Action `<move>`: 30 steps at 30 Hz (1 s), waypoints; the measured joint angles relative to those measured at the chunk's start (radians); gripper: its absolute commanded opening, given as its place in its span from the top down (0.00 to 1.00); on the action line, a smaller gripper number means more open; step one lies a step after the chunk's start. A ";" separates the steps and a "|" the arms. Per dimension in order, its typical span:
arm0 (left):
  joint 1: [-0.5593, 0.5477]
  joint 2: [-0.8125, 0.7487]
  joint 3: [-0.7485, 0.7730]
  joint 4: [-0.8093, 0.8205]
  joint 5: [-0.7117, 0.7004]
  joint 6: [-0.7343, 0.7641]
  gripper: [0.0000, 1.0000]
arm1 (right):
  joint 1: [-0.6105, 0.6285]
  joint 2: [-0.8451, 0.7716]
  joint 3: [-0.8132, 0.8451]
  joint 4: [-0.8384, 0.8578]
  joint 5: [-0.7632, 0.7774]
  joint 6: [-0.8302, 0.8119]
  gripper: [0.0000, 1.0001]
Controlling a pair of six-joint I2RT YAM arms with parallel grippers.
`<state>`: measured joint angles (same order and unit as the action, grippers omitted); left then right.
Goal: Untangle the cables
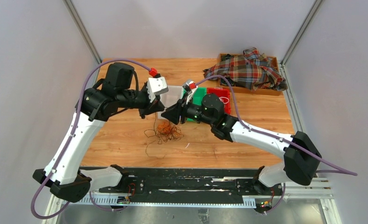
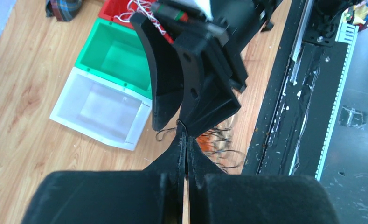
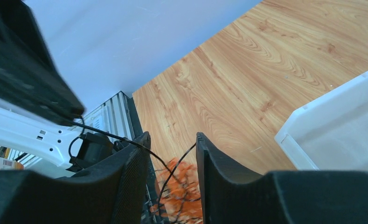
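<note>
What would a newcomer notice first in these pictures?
The left arm and right arm meet tip to tip over mid-table, the left jaws shut on a black cable that passes between the open right jaws. Beneath lies an orange and black cable tangle; a plaid cloth heaps over the far-right wooden tray.

Plain pale grey walls (image 1: pixel 196 23), framed by slanting aluminium posts (image 1: pixel 81 28), enclose an evenly lit wood-grain table (image 1: pixel 266 140) with a black mounting rail (image 1: pixel 196 183) along its near edge.
</note>
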<state>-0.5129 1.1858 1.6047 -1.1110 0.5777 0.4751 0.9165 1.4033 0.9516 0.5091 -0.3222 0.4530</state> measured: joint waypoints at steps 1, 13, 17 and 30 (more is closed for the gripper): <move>0.000 0.000 0.008 0.000 0.003 -0.002 1.00 | 0.003 0.008 0.001 0.007 -0.002 0.003 0.60; -0.028 0.020 0.122 -0.024 0.025 -0.039 1.00 | 0.067 0.154 0.021 0.047 -0.010 0.024 0.71; -0.028 0.032 0.164 -0.047 0.018 -0.039 1.00 | 0.068 0.156 -0.008 0.077 0.009 0.027 0.71; -0.034 0.052 0.415 -0.033 -0.004 -0.038 1.00 | 0.068 0.164 -0.222 0.113 0.079 0.034 0.51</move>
<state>-0.5465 1.2377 2.0197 -1.1439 0.5739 0.4374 0.9848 1.5677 0.7292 0.6216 -0.2432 0.4873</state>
